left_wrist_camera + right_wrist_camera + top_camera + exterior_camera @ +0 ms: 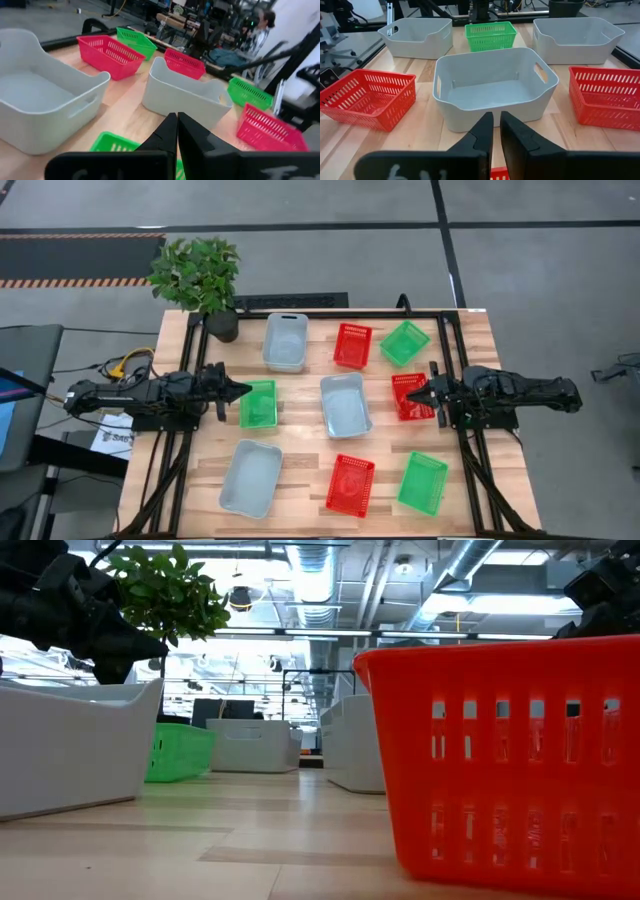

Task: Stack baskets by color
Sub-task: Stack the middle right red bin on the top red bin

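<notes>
With all nine baskets lying singly across the tabletop (300, 455), the left tool (243, 390) is hovering shut over a green basket (258, 404) while the right tool (418, 395) is hanging narrowly parted, empty, above a red basket (410, 396), probably light, stiff and best pinched by a mesh wall.

I see nine baskets lying apart and upright on the table, none stacked. Three pale grey ones sit at the far middle (285, 340), centre (345, 403) and near left (251, 477). Red mesh ones lie far (352, 345), right (410, 396) and near (350, 484); green ones lie left (258, 403), far right (404, 342) and near right (423, 482).
</notes>
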Controlling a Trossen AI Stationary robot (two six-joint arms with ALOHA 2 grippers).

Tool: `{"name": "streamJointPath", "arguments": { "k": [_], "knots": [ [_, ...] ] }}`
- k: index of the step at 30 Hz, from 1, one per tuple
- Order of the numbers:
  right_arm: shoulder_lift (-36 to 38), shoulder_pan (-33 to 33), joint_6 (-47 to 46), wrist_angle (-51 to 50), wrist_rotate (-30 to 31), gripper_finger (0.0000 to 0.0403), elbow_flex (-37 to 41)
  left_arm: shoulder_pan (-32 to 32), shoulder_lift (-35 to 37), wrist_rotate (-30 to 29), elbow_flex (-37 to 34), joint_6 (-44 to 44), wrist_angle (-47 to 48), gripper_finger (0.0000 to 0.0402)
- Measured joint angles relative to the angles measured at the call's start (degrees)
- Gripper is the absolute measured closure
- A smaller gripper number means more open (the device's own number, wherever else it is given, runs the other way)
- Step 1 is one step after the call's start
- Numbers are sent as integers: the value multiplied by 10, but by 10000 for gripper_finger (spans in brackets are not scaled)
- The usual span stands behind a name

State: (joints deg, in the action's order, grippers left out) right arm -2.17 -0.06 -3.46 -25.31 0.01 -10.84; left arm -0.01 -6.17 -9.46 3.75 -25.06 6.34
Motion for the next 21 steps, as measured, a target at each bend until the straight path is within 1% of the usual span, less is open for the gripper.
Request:
{"name": "streamJointPath", "arguments": {
  "k": [1,4,6,8,11,16,21],
  "knots": [
    [0,0,9,0,1,343,0,0,0,0,0,-19,-4,401],
    [0,-4,101,1,36,343,0,0,1,0,0,-82,-22,401],
    [0,-9,149,0,43,343,0,0,1,0,0,-120,-31,401],
    [0,-16,170,0,44,343,0,0,2,-3,0,-164,-40,401],
    [0,-21,184,0,48,343,0,0,2,-33,0,-214,-51,401],
    [0,-25,273,0,56,343,0,0,2,-81,0,-285,-83,401],
    [0,-32,294,13,60,343,0,0,2,-107,0,-300,-114,397]
  ]
}}
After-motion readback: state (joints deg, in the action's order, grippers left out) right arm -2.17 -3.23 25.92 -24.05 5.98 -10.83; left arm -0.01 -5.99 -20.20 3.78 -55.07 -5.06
